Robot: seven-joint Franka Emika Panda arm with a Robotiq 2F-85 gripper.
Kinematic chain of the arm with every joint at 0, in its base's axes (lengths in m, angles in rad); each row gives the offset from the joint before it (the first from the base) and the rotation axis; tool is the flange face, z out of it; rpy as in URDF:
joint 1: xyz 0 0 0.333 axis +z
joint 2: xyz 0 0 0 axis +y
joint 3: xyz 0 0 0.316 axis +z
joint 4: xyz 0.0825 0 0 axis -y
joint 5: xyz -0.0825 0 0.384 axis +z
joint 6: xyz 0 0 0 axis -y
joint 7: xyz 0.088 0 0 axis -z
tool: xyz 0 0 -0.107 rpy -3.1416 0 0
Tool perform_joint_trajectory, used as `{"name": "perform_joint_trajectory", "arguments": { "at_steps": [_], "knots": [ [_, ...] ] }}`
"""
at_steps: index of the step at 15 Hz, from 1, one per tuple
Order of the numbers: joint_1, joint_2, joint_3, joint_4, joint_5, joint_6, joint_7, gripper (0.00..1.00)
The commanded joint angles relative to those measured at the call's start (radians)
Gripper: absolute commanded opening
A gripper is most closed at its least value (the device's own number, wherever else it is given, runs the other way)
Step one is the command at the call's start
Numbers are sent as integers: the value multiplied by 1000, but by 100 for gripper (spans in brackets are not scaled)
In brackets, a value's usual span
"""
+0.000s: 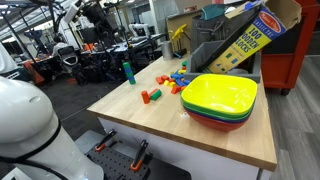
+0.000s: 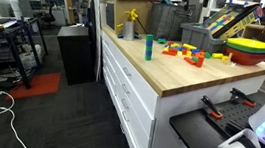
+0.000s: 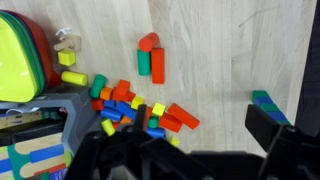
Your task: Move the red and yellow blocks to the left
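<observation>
A pile of small coloured blocks point(image 3: 125, 100) lies on the wooden table point(image 3: 230, 50); it also shows in both exterior views point(image 1: 175, 78) point(image 2: 190, 53). In the pile a small yellow block point(image 3: 158, 108) rests next to a red block point(image 3: 180, 119). More yellow cubes point(image 3: 72, 78) lie nearer the bowls. A red cylinder-like piece point(image 3: 148, 42) and a red-and-green pair point(image 3: 152, 66) sit apart from the pile. My gripper point(image 3: 170, 114) hangs above the pile's near side, open, with nothing between its black fingers point(image 3: 264, 124).
Stacked plastic bowls point(image 1: 220, 95) point(image 2: 251, 45) point(image 3: 15, 55) stand beside the pile. A green-and-blue tower point(image 1: 127, 72) point(image 2: 148, 48) point(image 3: 265, 100) stands apart near the table edge. A block box point(image 1: 250, 35) and grey bin sit at the back.
</observation>
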Motion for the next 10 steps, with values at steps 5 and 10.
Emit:
{"name": "perform_joint_trajectory", "arguments": {
  "at_steps": [5, 10],
  "knots": [
    [-22, 300, -16, 240, -146, 48, 120, 100],
    [-20, 463, -95, 352, -188, 45, 140, 100]
  ]
}}
